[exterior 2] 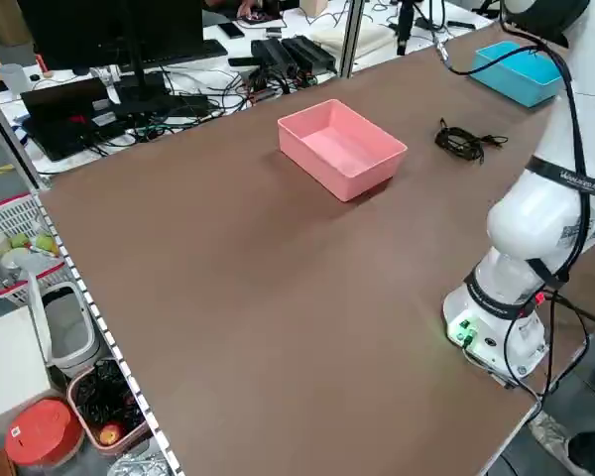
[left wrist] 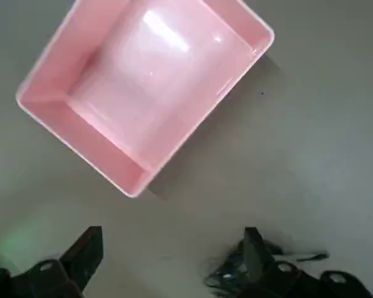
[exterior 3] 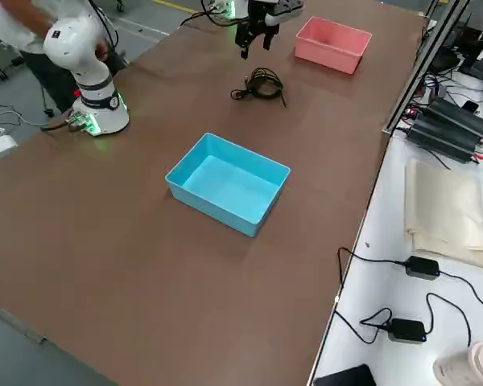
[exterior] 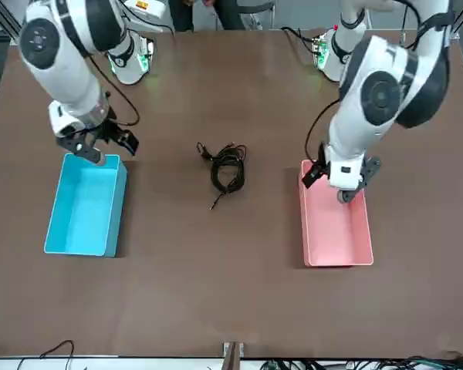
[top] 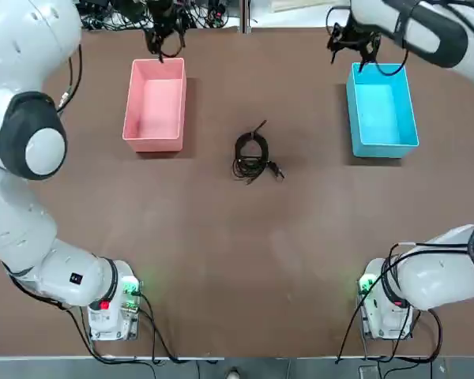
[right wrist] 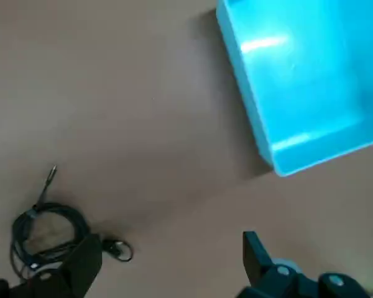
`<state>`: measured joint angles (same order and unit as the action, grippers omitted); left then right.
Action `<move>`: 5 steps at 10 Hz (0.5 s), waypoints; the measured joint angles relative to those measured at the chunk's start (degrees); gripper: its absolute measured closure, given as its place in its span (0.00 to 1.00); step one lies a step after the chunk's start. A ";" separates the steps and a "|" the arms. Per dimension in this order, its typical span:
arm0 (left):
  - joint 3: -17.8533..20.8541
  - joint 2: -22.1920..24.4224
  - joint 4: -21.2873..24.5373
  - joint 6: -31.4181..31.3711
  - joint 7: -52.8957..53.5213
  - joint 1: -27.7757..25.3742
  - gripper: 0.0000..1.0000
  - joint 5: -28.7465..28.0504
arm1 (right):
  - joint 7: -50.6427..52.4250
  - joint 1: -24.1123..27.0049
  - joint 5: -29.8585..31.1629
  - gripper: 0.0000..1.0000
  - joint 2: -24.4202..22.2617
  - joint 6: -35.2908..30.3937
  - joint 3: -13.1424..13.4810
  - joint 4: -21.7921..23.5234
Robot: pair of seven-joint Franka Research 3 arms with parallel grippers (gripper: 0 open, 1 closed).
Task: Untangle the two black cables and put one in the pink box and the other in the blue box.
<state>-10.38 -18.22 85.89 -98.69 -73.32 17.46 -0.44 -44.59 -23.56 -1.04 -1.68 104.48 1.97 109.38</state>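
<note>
Now both grippers, left [top: 171,49] by pink box [top: 155,106], right [top: 365,49] by blue box [top: 382,110], wide open, empty | black cables [top: 253,156] between boxes, maybe light, bendy | pinch loop edge; knot hard to see

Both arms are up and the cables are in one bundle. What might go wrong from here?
The black cables lie in one looped bundle, so lifting one may drag the other along. The open left gripper and open right gripper might crowd each other if both go for that small coil.
</note>
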 joint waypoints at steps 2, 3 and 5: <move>-0.02 -4.45 -0.25 -4.97 -18.34 3.48 0.00 0.00 | -5.25 -1.80 -3.08 0.00 -0.02 4.01 0.03 2.76; -0.04 -7.25 -1.58 -6.87 -25.59 4.79 0.00 0.00 | -8.16 -2.71 -3.49 0.00 -0.02 6.63 0.05 4.60; 0.10 -13.35 -6.06 -8.24 -39.38 8.21 0.00 -0.04 | -13.57 -5.33 -3.55 0.00 0.03 12.73 0.05 9.48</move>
<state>-10.28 -31.56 79.84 -106.93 -112.70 25.66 -0.48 -58.15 -28.89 -4.59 -1.65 117.21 2.02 118.86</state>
